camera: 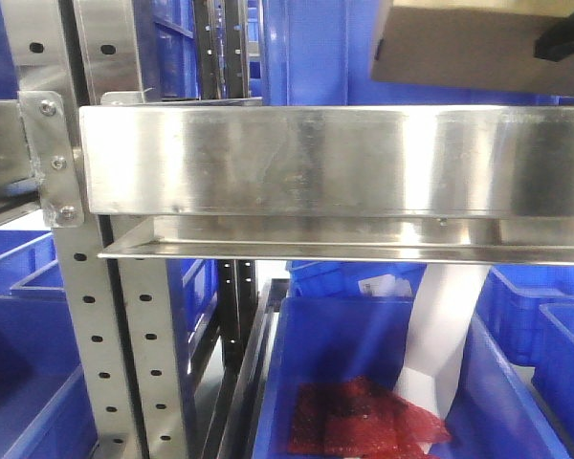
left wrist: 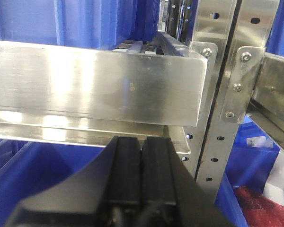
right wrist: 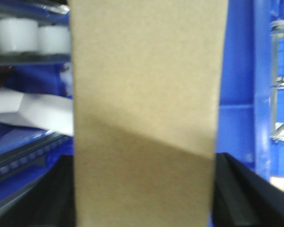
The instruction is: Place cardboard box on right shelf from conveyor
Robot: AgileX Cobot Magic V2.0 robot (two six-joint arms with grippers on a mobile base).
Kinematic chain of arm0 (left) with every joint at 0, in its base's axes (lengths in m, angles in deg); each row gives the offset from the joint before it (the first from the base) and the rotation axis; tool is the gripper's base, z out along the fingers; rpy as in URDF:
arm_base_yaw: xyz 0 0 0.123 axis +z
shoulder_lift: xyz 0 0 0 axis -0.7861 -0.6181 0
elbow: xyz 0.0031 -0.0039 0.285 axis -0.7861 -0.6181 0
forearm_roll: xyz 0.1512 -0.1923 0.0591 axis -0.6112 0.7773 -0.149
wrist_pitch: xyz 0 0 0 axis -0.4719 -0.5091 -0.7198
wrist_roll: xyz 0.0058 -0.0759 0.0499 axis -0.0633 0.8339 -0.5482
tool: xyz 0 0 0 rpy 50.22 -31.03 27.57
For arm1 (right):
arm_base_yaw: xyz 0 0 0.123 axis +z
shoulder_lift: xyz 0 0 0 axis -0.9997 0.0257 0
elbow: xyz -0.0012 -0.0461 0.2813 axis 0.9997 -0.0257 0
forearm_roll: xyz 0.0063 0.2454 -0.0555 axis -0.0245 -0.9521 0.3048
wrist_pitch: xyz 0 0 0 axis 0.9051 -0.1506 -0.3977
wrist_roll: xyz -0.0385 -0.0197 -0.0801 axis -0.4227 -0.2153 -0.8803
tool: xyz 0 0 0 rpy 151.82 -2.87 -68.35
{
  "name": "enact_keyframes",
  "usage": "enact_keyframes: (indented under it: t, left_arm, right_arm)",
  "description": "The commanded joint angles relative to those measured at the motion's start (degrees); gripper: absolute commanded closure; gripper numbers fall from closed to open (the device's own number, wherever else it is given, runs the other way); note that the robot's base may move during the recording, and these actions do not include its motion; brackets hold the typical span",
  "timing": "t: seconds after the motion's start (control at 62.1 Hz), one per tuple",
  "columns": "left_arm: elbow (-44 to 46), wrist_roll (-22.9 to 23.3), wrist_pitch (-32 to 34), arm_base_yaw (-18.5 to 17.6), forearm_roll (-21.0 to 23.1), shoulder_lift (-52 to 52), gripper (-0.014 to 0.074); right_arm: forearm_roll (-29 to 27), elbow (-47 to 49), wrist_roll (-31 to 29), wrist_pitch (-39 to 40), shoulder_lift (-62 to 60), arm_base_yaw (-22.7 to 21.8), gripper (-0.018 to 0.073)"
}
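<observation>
The plain tan cardboard box point(camera: 469, 43) hangs at the top right of the front view, just above the tall shiny lip of the right shelf point(camera: 335, 158). In the right wrist view the cardboard box point(right wrist: 144, 113) fills the middle, held between the black fingers point(right wrist: 234, 189) of my right gripper point(right wrist: 143, 194), which is shut on it. A black part of that gripper point(camera: 566, 36) shows at the box's right end. My left gripper point(left wrist: 142, 163) is shut with nothing in it, low in front of the shelf lip point(left wrist: 94, 82). The conveyor is out of view.
Perforated steel uprights point(camera: 105, 316) stand left of the shelf. Blue plastic bins point(camera: 364, 382) sit below, one holding a red mesh bag point(camera: 364, 421) and a white packet point(camera: 445, 335). More blue bins point(camera: 306, 48) stand behind the shelf. White rollers point(right wrist: 23, 35) show at the right wrist view's upper left.
</observation>
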Motion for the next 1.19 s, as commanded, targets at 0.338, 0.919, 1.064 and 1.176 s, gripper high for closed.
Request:
enact_keyframes:
  t: [0.338,0.919,1.064,1.176]
  left_arm:
    - [-0.6,0.3,5.0,0.0,-0.1,0.4,0.0713]
    - [-0.6,0.3,5.0,0.0,-0.1,0.4,0.0713]
    - [-0.6,0.3,5.0,0.0,-0.1,0.4,0.0713]
    - [-0.6,0.3,5.0,0.0,-0.1,0.4,0.0713]
  right_arm:
    - [1.1,2.2,-0.2,2.9,-1.7,0.0,-0.0072]
    - [1.0,2.1,1.2,-10.0,-7.4,4.1,0.0003]
    - [0.8,2.1,1.2,-10.3,-10.0,4.2,0.018]
    - [0.7,2.1,1.7,-11.6,-11.4,4.2,0.0336]
